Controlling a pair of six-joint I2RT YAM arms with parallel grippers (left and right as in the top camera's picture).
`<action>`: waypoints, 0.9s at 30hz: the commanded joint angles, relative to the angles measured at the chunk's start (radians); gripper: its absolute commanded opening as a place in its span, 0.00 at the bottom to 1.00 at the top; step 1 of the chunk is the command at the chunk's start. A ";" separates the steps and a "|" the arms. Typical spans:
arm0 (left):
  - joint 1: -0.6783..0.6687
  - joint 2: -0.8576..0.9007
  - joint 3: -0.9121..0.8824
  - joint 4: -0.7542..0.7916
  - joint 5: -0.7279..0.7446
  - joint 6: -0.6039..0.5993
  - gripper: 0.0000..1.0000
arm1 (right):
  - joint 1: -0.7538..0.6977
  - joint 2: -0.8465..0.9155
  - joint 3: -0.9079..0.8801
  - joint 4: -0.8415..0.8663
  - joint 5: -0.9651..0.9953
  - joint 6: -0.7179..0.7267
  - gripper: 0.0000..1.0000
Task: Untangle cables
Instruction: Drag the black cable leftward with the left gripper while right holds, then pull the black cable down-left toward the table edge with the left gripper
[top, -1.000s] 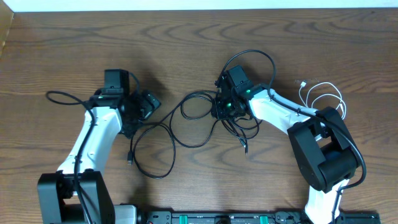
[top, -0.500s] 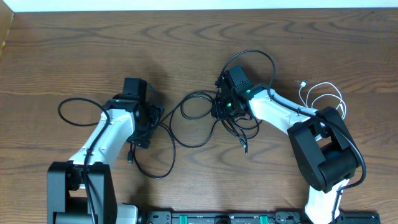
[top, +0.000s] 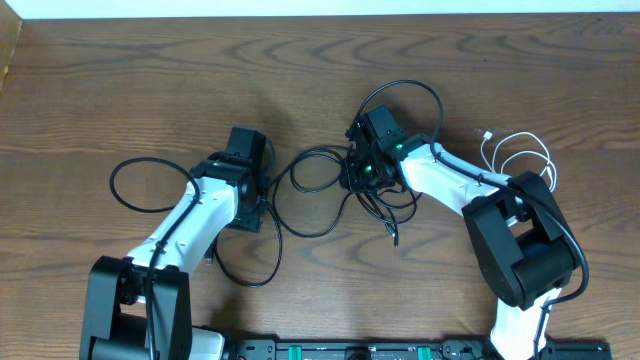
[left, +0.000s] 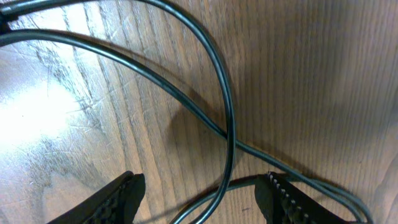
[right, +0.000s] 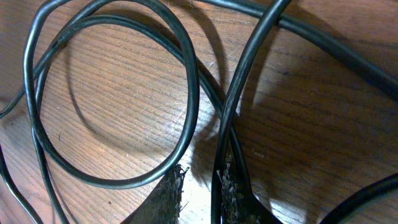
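1. Black cables (top: 322, 190): looped and knotted together mid-tabletop (top: 120, 80), between the two arms. The white cable (top: 515, 150) lies coiled well apart beside the right arm's forearm, clear of the knot.
2. Right claw (right: 199, 186): part open around one black strand at the densest part of the knot. Judged to be an anchor once closed, pinning the tangle while loops are drawn off elsewhere.
3. Left claw (left: 202, 199): released and grasping nothing, pads apart and low over the wood. It straddles a strand just below a crossing of two, on the tangle's left side. Judged placed to take that strand.
4. Risk: clamping at the crossing may catch both strands and tighten the knot.
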 joint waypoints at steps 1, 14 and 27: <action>-0.002 0.013 -0.003 -0.001 -0.054 -0.049 0.63 | 0.010 -0.004 -0.017 -0.003 0.032 0.001 0.20; -0.002 0.171 -0.003 0.064 -0.053 -0.048 0.48 | 0.010 -0.004 -0.017 -0.003 0.032 0.001 0.20; 0.065 0.104 0.032 0.039 -0.052 0.157 0.07 | 0.010 -0.004 -0.017 -0.006 0.032 0.001 0.20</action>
